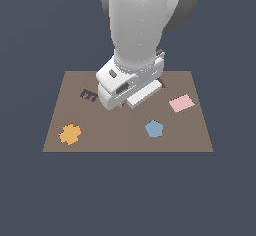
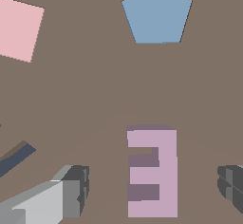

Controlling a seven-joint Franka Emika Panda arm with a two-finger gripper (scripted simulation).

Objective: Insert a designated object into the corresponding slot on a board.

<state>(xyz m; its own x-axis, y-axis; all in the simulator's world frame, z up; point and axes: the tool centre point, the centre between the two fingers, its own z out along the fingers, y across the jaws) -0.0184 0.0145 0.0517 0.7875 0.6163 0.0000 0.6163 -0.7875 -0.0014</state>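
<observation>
The job had hardly begun. The lilac E (image 2: 153, 173) lay flat on the board (image 1: 100, 135), and it was not in its slot (image 1: 88, 95) yet. Nothing held it.

In the wrist view the E sat between the two fingers (image 2: 76, 190). The fingers were spread wide, one on each side of it, and neither one touched it. There was bare board between each finger and the E. So the gripper (image 2: 154, 190) was low over the E and looked ready to close, but it had not grabbed it.

In the exterior view the arm hid the E. The slot showed as a dark E-shaped hole, just beside the arm on the exterior view's left. It was empty.

The other shapes lay apart from the E. The blue pentagon (image 2: 156, 13) and the pink square (image 2: 18, 28) showed farther off in the wrist view. The orange cross (image 1: 70, 134) lay near the board's front corner on the exterior view's left.

I think almost all of the work was left. The fingers had to close on the E, lift it, carry it over to the slot, turn it to match, and push it down in.
</observation>
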